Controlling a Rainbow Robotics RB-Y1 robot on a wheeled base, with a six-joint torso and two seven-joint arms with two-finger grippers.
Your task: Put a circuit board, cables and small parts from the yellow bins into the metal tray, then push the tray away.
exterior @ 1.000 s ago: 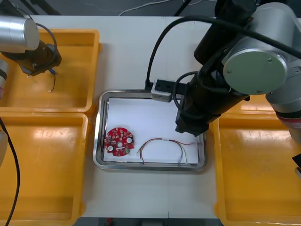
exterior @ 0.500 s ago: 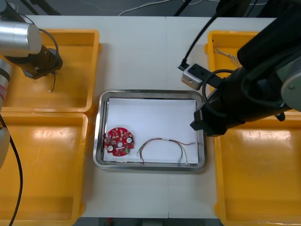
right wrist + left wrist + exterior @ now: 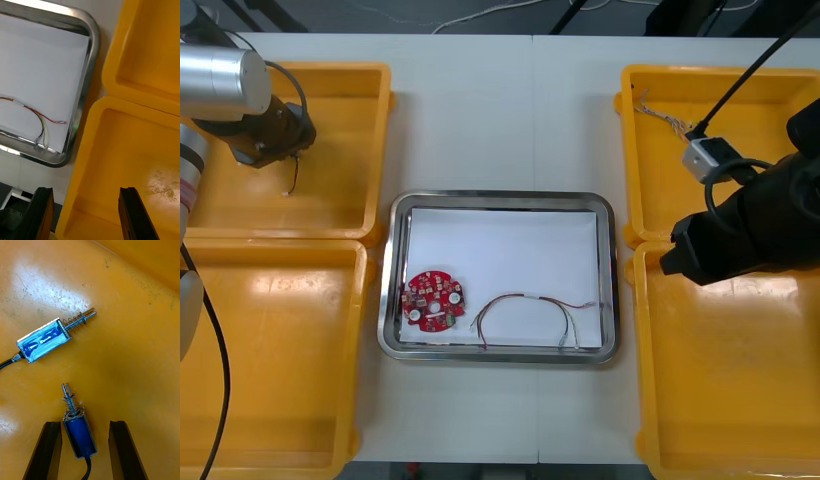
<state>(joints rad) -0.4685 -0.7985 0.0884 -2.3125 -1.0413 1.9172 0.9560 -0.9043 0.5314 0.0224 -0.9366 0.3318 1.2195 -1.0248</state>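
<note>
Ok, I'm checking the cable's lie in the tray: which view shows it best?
Front view: the whole cable arcs beside the board. The right wrist view catches one end; the left wrist view looks into a bin.

The left arm [image 3: 220, 80] is showing a smooth silver cylinder running into a black wrist, with a thin black cable [image 3: 217, 350] trailing below it. The right arm [image 3: 755, 225] is wearing a black casing and carrying a small grey box [image 3: 707, 157] fed by a black lead [image 3: 755, 72]. The left hand [image 3: 85, 423] and the right hand [image 3: 85, 191] are each ending in two flat, matte black fingers [image 3: 50, 450]
</note>
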